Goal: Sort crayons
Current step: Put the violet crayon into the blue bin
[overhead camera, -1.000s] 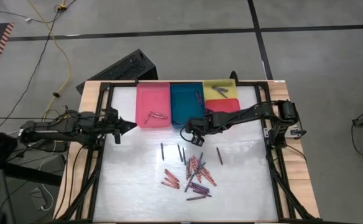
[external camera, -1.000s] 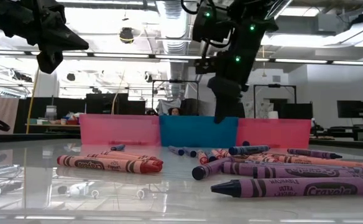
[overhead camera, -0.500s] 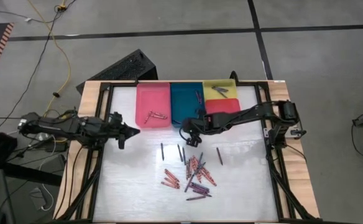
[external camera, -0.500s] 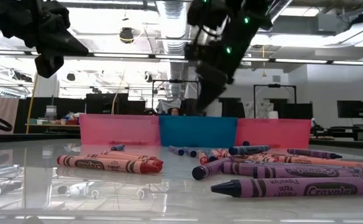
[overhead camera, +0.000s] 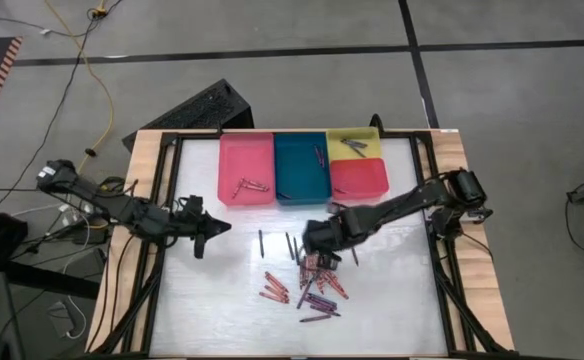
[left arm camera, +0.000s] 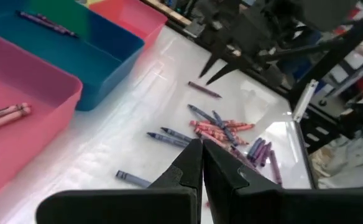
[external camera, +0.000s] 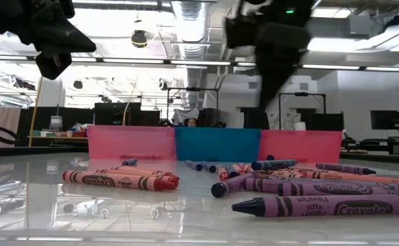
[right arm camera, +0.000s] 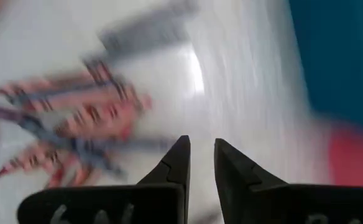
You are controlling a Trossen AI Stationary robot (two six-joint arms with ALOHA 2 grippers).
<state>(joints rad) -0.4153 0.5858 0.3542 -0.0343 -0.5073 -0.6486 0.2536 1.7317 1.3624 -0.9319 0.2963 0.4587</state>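
From above, the crayons are thin short sticks in red, pink, purple and dark blue, heaped just toward 6 o'clock of table centre, long axes mixed; a few dark ones lie apart toward 12 o'clock, running roughly 12-to-6. Some lie in the pink tray, the teal tray and the yellow tray. The right gripper hangs over the heap's 12 o'clock edge; the left gripper is at 9 o'clock, clear of the crayons.

At table height, wrapped crayons lie mostly crosswise, tips toward 9 or 3 o'clock.

The left wrist view shows its fingers clenched together on nothing, the heap beyond.

The right wrist view is smeared; its fingers stand slightly parted with nothing between them, above blurred crayons.
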